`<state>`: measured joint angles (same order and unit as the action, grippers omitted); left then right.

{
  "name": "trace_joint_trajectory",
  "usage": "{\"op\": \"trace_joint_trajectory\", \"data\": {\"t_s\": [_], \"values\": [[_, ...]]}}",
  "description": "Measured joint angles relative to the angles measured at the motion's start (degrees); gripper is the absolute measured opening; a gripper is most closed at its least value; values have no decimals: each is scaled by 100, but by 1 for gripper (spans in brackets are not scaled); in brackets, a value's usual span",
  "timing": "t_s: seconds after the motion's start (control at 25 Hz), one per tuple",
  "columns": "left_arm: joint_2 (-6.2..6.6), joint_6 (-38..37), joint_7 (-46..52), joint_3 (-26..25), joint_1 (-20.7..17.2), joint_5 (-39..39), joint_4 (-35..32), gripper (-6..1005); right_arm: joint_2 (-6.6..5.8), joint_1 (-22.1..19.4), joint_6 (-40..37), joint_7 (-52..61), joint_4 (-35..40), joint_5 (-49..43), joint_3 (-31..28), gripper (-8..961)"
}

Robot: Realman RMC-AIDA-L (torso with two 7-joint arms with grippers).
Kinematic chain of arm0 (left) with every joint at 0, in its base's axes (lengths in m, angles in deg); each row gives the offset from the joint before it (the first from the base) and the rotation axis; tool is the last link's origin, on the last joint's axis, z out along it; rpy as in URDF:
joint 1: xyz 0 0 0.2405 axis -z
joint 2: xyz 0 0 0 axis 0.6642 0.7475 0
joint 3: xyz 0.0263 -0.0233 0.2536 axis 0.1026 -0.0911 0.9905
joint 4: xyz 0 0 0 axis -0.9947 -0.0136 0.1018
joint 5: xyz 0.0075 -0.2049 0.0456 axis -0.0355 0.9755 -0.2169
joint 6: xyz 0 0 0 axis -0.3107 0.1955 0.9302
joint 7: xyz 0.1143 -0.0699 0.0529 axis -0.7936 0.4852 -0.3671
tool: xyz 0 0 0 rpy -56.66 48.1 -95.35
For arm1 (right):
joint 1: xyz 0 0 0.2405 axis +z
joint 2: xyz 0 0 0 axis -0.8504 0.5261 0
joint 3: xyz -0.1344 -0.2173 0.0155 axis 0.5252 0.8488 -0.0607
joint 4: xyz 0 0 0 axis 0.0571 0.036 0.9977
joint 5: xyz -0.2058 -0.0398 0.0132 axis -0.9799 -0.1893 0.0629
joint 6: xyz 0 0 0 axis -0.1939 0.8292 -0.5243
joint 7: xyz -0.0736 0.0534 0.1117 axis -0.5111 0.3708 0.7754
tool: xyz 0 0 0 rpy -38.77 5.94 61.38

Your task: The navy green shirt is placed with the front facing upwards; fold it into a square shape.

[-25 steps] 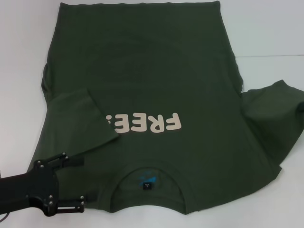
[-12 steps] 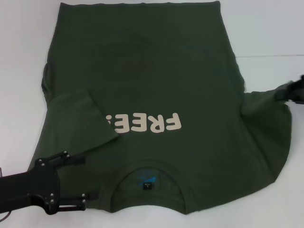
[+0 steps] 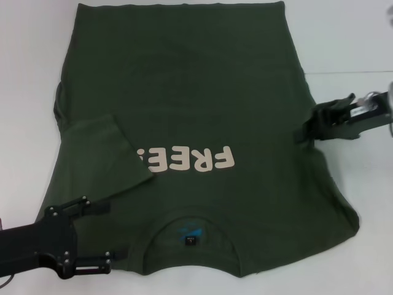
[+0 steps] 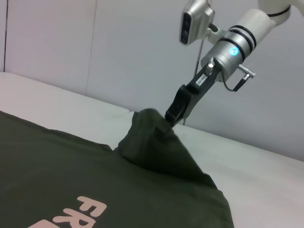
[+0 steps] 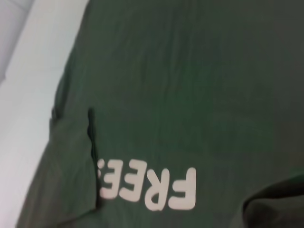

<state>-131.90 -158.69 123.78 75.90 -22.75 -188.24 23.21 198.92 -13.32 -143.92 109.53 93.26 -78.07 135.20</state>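
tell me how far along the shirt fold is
Early. Done: one sleeve lies folded in over the navy green shirt, clipping the FREE! lettering. In hand: the right gripper pinches the opposite sleeve, lifted off the white table. The left gripper sits near the collar. Left: lay that sleeve in, then fold the body square.

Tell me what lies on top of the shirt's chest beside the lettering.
The left sleeve is folded in over the navy green shirt, its hem covering the end of the FREE! lettering. What it hides beneath cannot be seen.
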Motion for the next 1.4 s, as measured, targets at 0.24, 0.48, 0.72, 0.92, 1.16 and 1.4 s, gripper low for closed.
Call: {"op": "trace_joint_trajectory", "data": {"t_s": [0.24,0.48,0.72,0.92,1.16,1.4], "values": [[0,-2,5,0,-16,-12,2,955,108,181,227,-19,-227,-106,304,41],[0,18,54,0,-16,-6,13,954,177,295,356,-33,-287,-117,556,41],[0,42,57,4,-12,-26,58,954,238,383,504,-51,-395,-118,725,42],[0,55,57,0,15,-52,105,953,255,407,717,-141,-581,-103,747,68],[0,104,57,0,19,-31,164,952,221,333,695,-417,-595,94,697,266],[39,-6,716,-77,50,125,125,952,99,136,97,-1081,-539,479,1,494]]}}
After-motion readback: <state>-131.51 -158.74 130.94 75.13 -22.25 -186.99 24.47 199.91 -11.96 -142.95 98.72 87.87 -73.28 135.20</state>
